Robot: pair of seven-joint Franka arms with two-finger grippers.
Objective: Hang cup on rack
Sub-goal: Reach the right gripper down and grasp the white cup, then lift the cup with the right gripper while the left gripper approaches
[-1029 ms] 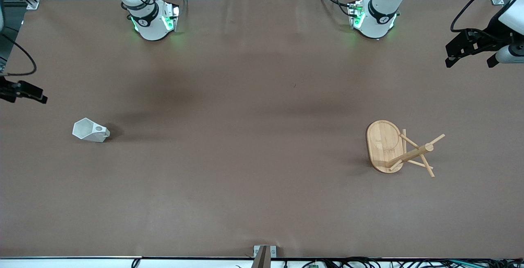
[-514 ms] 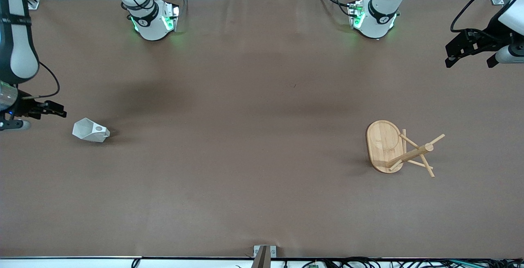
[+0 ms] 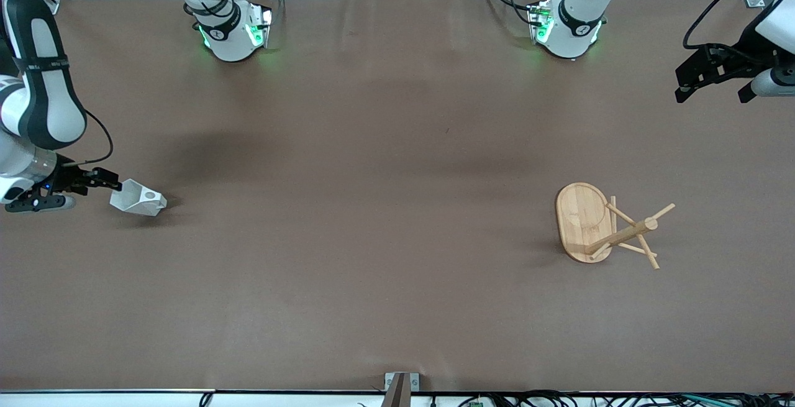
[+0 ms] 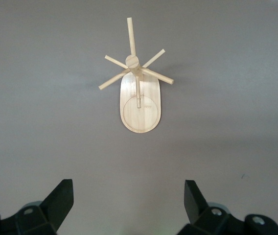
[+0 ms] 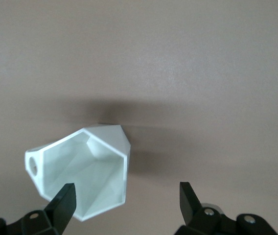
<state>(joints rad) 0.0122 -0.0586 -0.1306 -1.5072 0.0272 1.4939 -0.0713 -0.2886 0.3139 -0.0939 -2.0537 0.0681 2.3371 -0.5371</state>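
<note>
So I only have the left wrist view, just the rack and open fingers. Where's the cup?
Observer: The cup stands upright at the right arm's end of the table.
Operator: Is the right gripper on it?
Observer: Not gripping; the right gripper is open at the cup's rim, one finger in front of the mouth.
Operator: And the rack, standing?
Observer: Yes, the rack stands upright at the left arm's end; the left gripper waits open above the table edge.

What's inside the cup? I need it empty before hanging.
The cup stands upright, showing bare white walls inside. One of the right gripper's fingers covers a little.
</note>
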